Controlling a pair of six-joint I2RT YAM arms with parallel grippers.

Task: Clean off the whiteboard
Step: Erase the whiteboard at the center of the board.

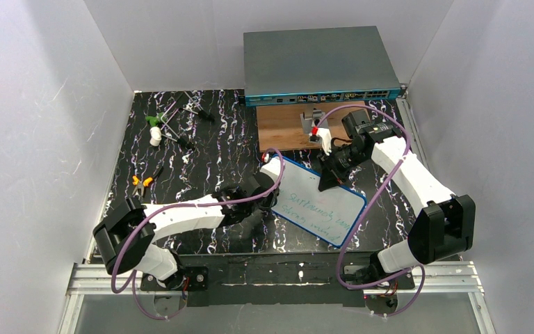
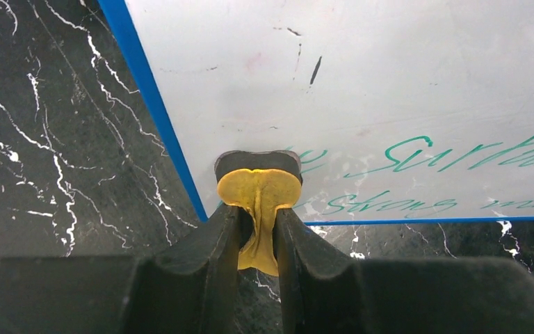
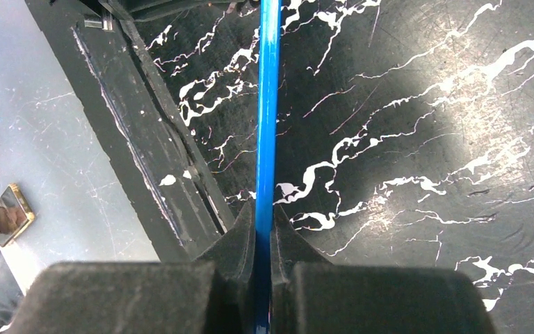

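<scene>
A large grey box (image 1: 320, 61) with a row of ports sits far, right of centre, and a wooden board (image 1: 283, 130) lies just near of it. On the black marbled mat (image 1: 195, 174), orange-handled pliers (image 1: 141, 182) lie left, with a small white cylinder (image 1: 155, 137) farther back.

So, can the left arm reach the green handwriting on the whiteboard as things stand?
Probably yes: the left fingers hold a soft yellow pad at the corner of the small blue-rimmed whiteboard, right beside the green handwriting, nothing between. The right fingers pinch its rim elsewhere.
</scene>
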